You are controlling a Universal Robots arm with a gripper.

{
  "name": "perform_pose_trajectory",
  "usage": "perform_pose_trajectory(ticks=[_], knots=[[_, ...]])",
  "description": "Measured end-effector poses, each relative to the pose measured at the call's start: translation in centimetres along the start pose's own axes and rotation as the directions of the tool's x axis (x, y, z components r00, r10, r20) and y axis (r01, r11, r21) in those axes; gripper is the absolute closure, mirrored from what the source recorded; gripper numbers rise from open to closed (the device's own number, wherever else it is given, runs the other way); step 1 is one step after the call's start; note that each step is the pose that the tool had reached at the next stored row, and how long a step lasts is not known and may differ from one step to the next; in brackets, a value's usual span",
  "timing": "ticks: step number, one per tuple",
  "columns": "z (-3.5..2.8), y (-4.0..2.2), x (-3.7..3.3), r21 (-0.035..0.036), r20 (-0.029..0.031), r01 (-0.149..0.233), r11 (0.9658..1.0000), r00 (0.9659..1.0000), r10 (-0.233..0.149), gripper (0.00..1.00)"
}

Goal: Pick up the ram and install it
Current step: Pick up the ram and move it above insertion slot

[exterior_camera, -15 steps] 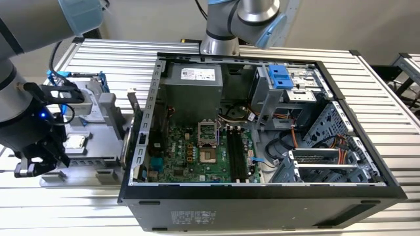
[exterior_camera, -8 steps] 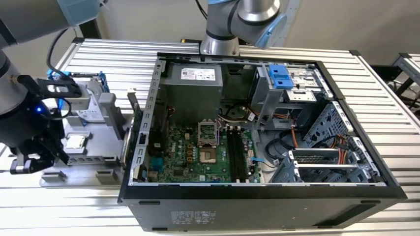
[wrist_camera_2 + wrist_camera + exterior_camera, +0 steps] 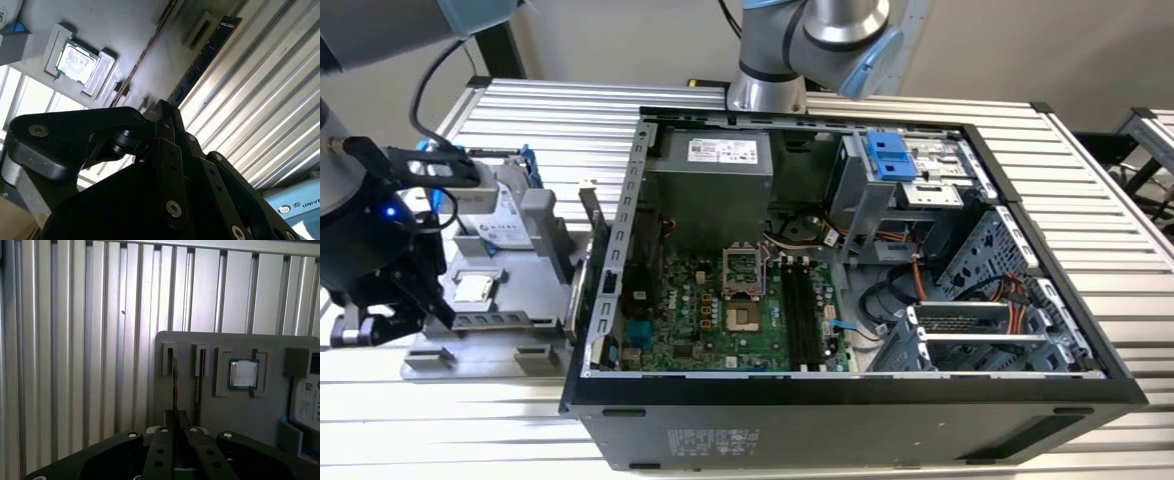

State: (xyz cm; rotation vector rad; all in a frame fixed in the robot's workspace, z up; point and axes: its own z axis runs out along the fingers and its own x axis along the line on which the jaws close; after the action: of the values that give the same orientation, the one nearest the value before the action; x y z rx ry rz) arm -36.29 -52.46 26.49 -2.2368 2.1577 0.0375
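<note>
The ram is a long dark-blue stick held on edge above a slot of the grey parts holder, left of the computer case in the exterior view. It appears edge-on in the first wrist view as a thin ram. My gripper sits at the stick's near end, its black fingers pressed together with the board's edge between them. In the exterior view the gripper hangs low over the holder's front, at the end of the dark ram.
The holder carries a square silver processor chip, a hard drive and a second thin board in the neighbouring slot. The open computer case lies to the exterior view's right, its motherboard memory slots exposed. Ribbed metal table all around.
</note>
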Motion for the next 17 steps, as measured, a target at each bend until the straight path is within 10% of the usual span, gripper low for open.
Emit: perform_pose_trajectory(ticks=[17], knots=[[-2.01, -0.01, -0.08, 0.0007, -0.0002, -0.019, 0.9998, 0.9998, 0.019, 1.00]])
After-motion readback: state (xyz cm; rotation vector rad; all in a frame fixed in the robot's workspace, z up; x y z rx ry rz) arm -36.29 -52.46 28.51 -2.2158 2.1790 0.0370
